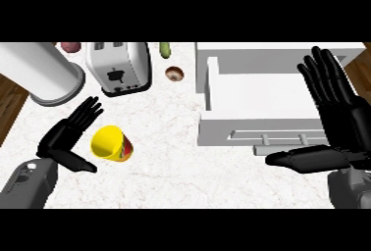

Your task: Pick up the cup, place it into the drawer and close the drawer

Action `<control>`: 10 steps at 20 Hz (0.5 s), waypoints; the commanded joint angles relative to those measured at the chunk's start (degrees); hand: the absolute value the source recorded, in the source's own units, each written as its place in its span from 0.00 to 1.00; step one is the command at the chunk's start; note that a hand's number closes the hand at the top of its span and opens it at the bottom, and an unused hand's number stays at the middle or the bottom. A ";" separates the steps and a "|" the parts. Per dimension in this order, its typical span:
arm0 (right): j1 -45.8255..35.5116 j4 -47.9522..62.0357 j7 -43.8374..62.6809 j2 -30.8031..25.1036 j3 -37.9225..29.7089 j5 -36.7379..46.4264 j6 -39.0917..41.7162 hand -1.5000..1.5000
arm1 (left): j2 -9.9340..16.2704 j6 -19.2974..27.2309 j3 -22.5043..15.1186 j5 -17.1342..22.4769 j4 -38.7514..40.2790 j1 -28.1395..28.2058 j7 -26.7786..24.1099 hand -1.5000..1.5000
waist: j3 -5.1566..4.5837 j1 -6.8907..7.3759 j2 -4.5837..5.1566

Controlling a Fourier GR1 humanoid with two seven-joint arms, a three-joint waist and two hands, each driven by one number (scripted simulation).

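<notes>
Cup on bench, ungrasped; left hand beside it, fingers released, not yet touching. Drawer open; placing, closing remain.

Drawer front partly behind right hand
</notes>
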 commanded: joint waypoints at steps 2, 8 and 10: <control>0.40 -2.67 1.89 0.47 0.98 0.26 -0.21 0.00 | 0.67 -0.27 -1.07 -6.34 15.28 -5.31 -12.94 0.00 | -0.06 -0.71 0.16; -2.82 -0.60 2.31 -0.94 -1.69 -1.89 0.55 0.00 | -0.52 2.94 -2.16 -8.62 22.06 -6.04 -19.71 0.00 | -0.14 -1.08 0.43; -3.23 -1.60 4.32 -1.60 -1.11 -1.99 1.07 0.00 | -0.63 3.84 -2.56 -9.34 23.40 -5.32 -22.44 0.00 | -0.18 -1.31 0.49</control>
